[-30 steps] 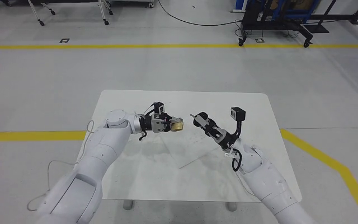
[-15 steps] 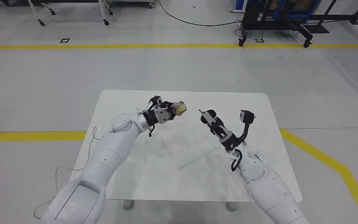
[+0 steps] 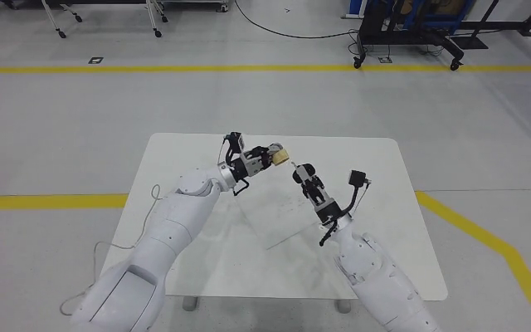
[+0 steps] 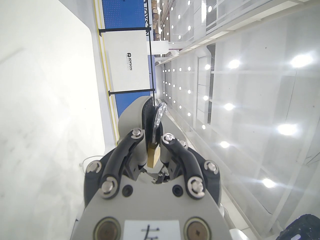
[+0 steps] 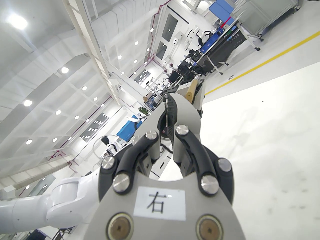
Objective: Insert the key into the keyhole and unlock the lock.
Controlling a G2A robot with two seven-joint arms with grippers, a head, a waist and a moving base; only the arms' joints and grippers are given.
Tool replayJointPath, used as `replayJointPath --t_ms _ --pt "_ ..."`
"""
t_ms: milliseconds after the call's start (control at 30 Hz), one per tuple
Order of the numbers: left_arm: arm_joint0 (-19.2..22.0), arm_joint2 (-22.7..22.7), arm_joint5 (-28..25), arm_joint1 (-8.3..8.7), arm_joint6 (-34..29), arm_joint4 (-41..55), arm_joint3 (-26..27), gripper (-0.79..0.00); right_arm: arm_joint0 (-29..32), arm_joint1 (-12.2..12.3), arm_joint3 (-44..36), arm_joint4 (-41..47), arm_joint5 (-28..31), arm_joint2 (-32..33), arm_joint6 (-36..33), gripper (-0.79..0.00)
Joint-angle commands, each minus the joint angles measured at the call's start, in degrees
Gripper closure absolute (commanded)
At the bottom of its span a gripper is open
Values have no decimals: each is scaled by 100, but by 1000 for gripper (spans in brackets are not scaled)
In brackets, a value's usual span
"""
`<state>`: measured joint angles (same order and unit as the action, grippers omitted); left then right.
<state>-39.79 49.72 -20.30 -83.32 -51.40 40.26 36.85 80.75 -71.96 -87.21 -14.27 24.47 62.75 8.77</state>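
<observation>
My left gripper (image 3: 274, 157) is shut on a brass padlock (image 3: 281, 155), held above the far middle of the white table (image 3: 373, 158). In the left wrist view the brass body (image 4: 153, 157) sits between the fingers and the silver shackle (image 4: 159, 117) points outward. My right gripper (image 3: 298, 172) sits just right of the lock, shut on a thin metal key (image 5: 164, 118) whose tip points at the lock. In the right wrist view the padlock (image 5: 192, 91) shows just past my right gripper (image 5: 168, 106). I cannot tell whether key and lock touch.
The table top (image 5: 262, 131) under both arms is bare apart from faint scuff marks. A yellow floor line (image 3: 465, 217) runs past the table's right side. Wheeled frames (image 3: 406, 33) stand far behind.
The left arm has carried the padlock away from me and to the right. The right gripper moved only a little with the key, and the gap between key and lock has narrowed.
</observation>
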Motion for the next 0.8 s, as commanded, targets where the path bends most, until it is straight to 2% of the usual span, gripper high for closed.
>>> replayJointPath --t_ms 0,133,300,767 --pt "17 11 -201 -5 -63 -93 -44 0 -77 -35 113 38 -130 -65 39 0" --pt "5 45 -461 -25 -94 -156 -141 0 -254 -99 335 105 -224 -167 42 0" --pt "22 7 -482 -88 -73 -229 -213 0 -341 -156 456 106 -188 -250 50 0" --pt "83 143 -924 -222 -116 -74 -532 0 -217 -223 532 -198 53 -191 281 0"
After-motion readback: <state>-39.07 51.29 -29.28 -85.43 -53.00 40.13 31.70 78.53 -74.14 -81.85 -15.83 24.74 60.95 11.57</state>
